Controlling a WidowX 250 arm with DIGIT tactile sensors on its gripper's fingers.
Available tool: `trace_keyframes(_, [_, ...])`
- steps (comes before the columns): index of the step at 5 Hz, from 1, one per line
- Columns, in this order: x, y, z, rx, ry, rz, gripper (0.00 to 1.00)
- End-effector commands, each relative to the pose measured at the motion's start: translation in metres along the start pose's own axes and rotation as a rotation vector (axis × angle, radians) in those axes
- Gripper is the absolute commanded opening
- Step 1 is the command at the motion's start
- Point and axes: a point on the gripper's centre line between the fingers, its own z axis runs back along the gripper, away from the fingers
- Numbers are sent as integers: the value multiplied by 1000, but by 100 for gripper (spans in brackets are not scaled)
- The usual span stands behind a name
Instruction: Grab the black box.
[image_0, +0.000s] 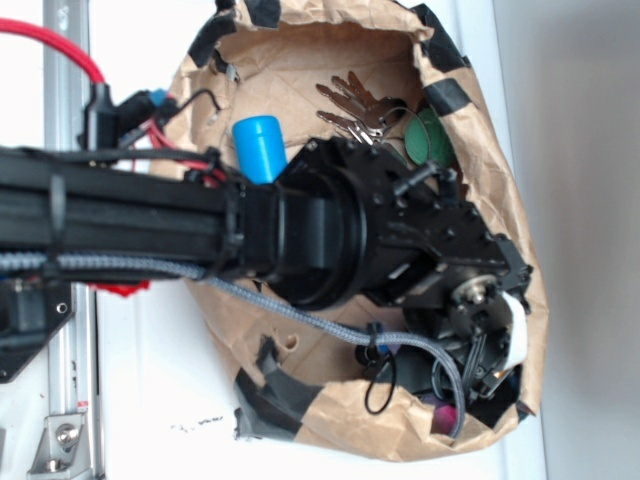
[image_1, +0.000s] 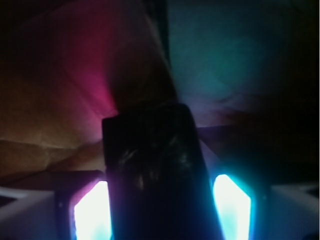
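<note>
Brown paper walls crowd us; our gripper (image_1: 162, 200) pinches the black box (image_1: 150, 165), so we squeeze firmly, lifting straight

Exterior view overhead, looking down on paper bag (image_0: 330, 410), wrist view close inside it, dim, facing the black box (image_1: 152, 165)

We see a crumpled brown paper bag (image_0: 300, 70) patched with black tape (image_0: 275, 405) on a white table (image_0: 150, 390). Inside, a blue cylinder (image_0: 260, 148) stands at the left, a bunch of keys (image_0: 355, 105) lies beside it, and a green ball (image_0: 430, 135) sits to their right, touching the bag's wall.
</note>
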Motion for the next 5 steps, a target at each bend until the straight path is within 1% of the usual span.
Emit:
trace_keyframes(1, [-11, -5, 49, 164, 36, 3, 0])
trace_keyframes(2, [-34, -14, 86, 253, 190, 243, 0])
trace_keyframes(3, [-44, -17, 115, 198, 248, 447, 0])
trace_keyframes(4, [-42, -26, 139, 183, 342, 650, 0])
trace_keyframes(5, [-49, -25, 168, 237, 234, 630, 0])
